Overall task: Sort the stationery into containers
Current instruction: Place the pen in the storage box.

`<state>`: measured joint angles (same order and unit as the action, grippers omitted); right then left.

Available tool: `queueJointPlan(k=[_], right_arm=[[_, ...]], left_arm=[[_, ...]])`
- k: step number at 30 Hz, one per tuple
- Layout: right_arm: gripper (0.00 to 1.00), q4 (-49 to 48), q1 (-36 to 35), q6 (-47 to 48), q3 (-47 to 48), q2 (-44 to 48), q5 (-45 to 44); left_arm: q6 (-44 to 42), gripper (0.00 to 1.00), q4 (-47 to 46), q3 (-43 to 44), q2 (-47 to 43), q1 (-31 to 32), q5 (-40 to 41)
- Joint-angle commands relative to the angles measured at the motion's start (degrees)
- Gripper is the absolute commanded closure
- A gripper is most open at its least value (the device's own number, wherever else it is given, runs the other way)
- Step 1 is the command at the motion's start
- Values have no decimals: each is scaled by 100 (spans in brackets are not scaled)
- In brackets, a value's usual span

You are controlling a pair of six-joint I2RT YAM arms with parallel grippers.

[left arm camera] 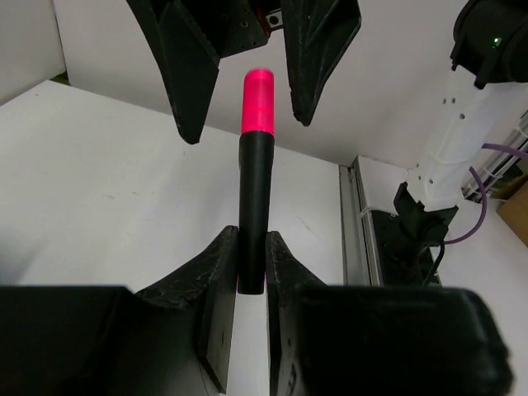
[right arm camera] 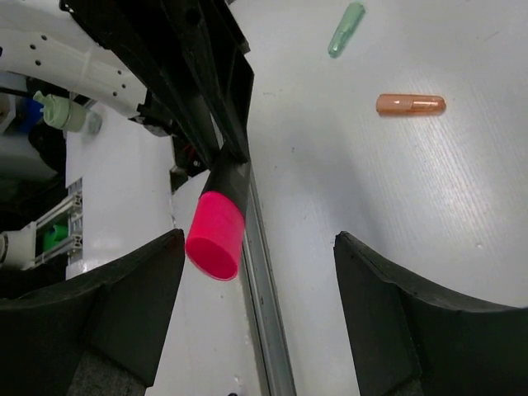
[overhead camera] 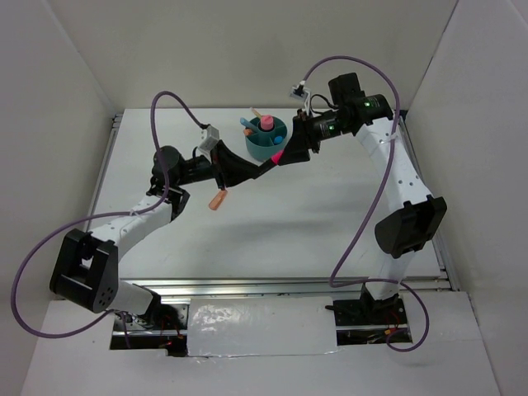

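The left gripper point(left arm camera: 252, 252) is closed tight on the black body of a marker point(left arm camera: 256, 181) — the left wrist view shows this plainly. The marker's pink cap sits between the wide-open fingers of the right gripper point(right arm camera: 260, 243), not touching them. Only the top view shows the marker hanging just beside the teal cup point(overhead camera: 260, 151). Only the right wrist view shows a mint stub point(right arm camera: 345, 29), lying near an orange stub point(right arm camera: 410, 104).

Our three views
Overhead we look down; our wrist cameras face each other closely, sharing the pink-capped marker point(left arm camera: 256, 206).
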<state>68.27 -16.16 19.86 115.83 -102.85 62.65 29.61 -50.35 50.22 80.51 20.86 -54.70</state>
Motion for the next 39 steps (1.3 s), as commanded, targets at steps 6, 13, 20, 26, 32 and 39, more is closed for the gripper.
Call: queueJointPlan(k=[6, 13, 20, 26, 32, 39], right_arm=[[38, -850, -106, -553, 186, 362, 230], [74, -745, -326, -377, 54, 450, 230], [100, -868, -265, -667, 27, 441, 37], [100, -1218, 130, -1008, -210, 362, -636], [100, -3757, 447, -2389, -1097, 441, -3078], [100, -4408, 237, -2733, -264, -778, -4488]], left_arm=[[872, 100, -977, -29, 17, 41, -85], [749, 100, -810, 23, 53, 58, -24], [406, 7, -4, 6, -158, -20, 459], [-1478, 1, 2172, 76, -1062, -530, 1688], [-2678, 1, 4127, 514, -1512, -829, 3350], [-2187, 1, 5271, 832, -1486, -864, 4388]])
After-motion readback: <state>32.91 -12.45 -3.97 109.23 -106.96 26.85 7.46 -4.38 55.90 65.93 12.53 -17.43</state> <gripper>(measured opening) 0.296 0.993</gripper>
